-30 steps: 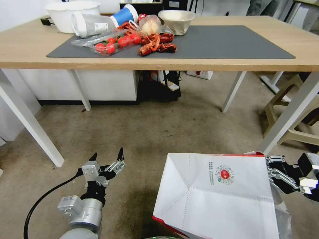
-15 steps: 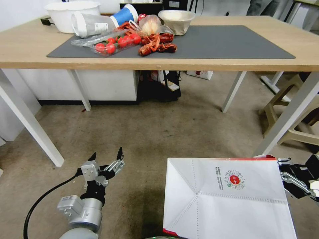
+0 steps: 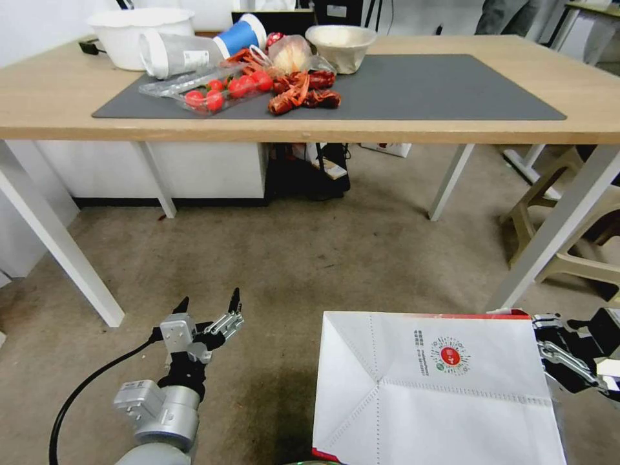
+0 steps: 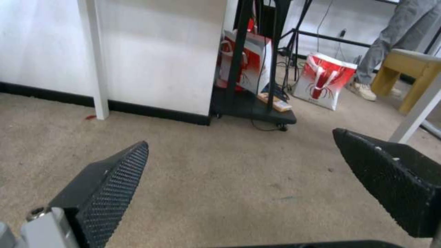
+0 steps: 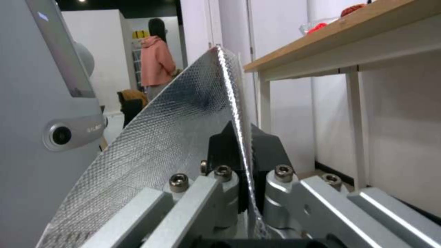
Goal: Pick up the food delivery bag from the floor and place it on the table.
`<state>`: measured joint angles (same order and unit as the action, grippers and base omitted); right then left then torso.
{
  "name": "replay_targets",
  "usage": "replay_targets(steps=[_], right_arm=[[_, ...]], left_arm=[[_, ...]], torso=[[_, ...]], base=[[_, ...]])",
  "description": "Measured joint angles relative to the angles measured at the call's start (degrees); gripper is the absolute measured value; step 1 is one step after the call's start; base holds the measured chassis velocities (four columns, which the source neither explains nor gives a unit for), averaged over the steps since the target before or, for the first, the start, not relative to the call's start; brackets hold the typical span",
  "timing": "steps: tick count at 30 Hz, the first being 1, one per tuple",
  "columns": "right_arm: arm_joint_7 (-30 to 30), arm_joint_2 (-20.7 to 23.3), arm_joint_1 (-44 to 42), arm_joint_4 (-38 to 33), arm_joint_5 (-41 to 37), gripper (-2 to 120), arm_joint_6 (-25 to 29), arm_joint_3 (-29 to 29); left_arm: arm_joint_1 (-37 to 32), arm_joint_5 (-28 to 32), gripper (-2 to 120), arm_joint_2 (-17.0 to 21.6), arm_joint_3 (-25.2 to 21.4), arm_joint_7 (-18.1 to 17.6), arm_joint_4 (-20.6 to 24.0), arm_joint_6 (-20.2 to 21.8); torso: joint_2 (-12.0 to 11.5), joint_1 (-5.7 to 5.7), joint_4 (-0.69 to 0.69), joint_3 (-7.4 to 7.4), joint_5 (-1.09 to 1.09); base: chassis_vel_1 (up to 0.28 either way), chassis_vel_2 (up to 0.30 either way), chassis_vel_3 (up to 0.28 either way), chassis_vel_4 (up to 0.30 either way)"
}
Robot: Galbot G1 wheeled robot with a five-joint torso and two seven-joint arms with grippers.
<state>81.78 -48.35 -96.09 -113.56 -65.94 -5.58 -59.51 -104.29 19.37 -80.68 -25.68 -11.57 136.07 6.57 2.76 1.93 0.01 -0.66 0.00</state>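
Beyond the stained carpet floor (image 3: 310, 258) stands the long worktop (image 3: 452, 123), and before it the food delivery bag (image 3: 433, 394) hangs off the ground, the right pincer (image 5: 246, 172) clamped on its foil-lined rim. Big, thin-walled and probably light, it looks prone to crumple or tear there; the straps would likely hold better. The left pincer (image 3: 206, 307) hovers open, well apart.

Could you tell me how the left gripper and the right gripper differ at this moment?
The left gripper is open with fingers spread and empty; the right gripper is shut on the food delivery bag, pinching its foil-lined edge. The left gripper hangs above bare floor; the right gripper sits at the bag's right side. Both are below the table.
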Motion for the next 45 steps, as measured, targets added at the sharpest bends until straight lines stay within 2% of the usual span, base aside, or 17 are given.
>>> replay_targets(steps=[22, 34, 41, 45], right_arm=[[-0.22, -1.09, -0.23, -0.64, 1.71, 0, 0.53, 0.61], [-0.01, -1.80, -0.83, -0.92, 2.13, 0, 0.84, 0.32], [0.05, -1.88, -0.67, -1.18, 2.13, 0, 0.83, 0.18], [-0.10, -2.03, -0.56, -1.20, 2.28, 0, 0.84, 0.21]], left_arm=[[0.07, 0.37, 100, 0.41, -0.06, -0.31, -0.08, 0.34], [-0.09, 0.29, 100, 0.21, -0.12, -0.69, 0.00, 0.21], [-0.05, 0.27, 100, 0.24, -0.18, -0.86, 0.13, 0.20], [0.01, 0.26, 100, 0.24, -0.16, -0.86, 0.12, 0.20]], torso=[[1.93, 0.10, -0.01, -2.12, 0.00], [5.44, 0.36, -0.01, -5.20, 0.00], [8.10, 0.95, -0.01, -7.23, 0.00], [9.01, 1.18, -0.01, -7.89, 0.00]], base=[[0.000, 0.000, 0.000, 0.000], [0.000, 0.000, 0.000, 0.000], [0.000, 0.000, 0.000, 0.000], [0.000, 0.000, 0.000, 0.000]])
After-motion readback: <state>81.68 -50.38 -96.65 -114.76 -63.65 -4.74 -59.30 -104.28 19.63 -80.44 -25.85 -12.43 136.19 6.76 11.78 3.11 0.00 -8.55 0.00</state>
